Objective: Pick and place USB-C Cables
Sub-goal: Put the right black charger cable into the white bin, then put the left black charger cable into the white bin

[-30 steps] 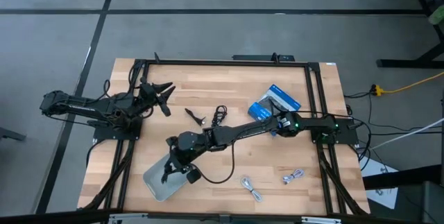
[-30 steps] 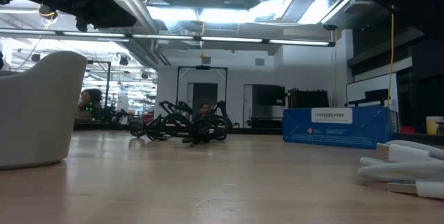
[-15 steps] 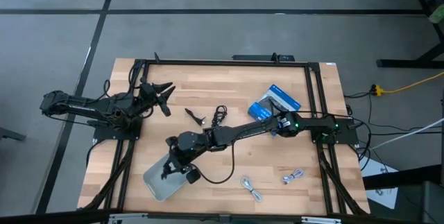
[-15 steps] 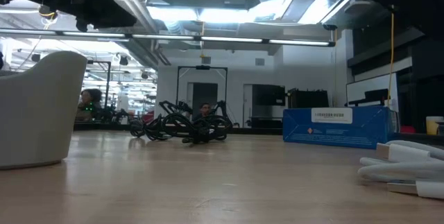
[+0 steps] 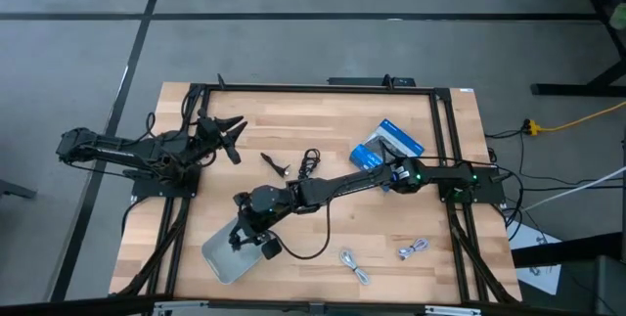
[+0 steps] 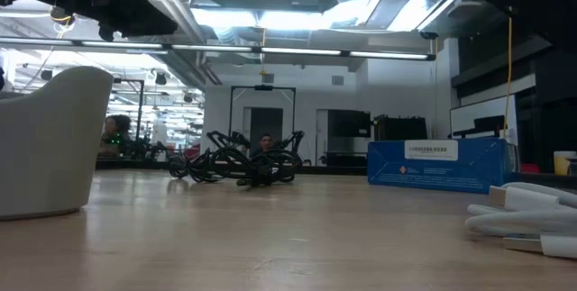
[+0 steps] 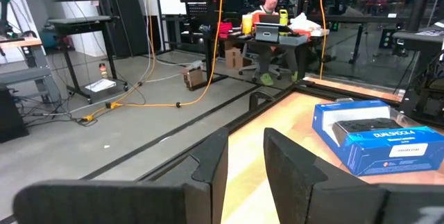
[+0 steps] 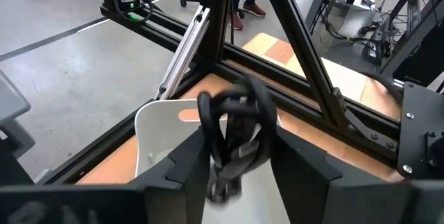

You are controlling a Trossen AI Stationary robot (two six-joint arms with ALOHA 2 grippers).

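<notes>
My right gripper (image 5: 242, 240) reaches out over the white container (image 5: 223, 260) near the table's near-left corner and is shut on a black USB-C cable bundle (image 8: 234, 123). Two more black cables (image 5: 275, 164) (image 5: 310, 162) lie on the table's middle and show as a dark heap (image 6: 239, 162) in the low view. Two silvery-grey cables (image 5: 354, 265) (image 5: 413, 249) lie near the near edge. My left gripper (image 5: 231, 128) waits open at the table's left side, touching nothing. My right gripper has the black cable bundle pinched between its two fingers (image 8: 191, 158), coming from above and slanting down. The coiled loops (image 8: 239, 102) stick out past the fingertips. The bundle is lifted clear above the white container (image 8: 163, 123) and looks blurred.
A blue-and-black box (image 5: 386, 144) lies right of the table's middle, also seen in the low view (image 6: 435, 166). A black frame borders the table (image 5: 313, 86). A person sits at a desk beyond the table (image 7: 270, 5). Bare wood lies between the box and the silvery cables.
</notes>
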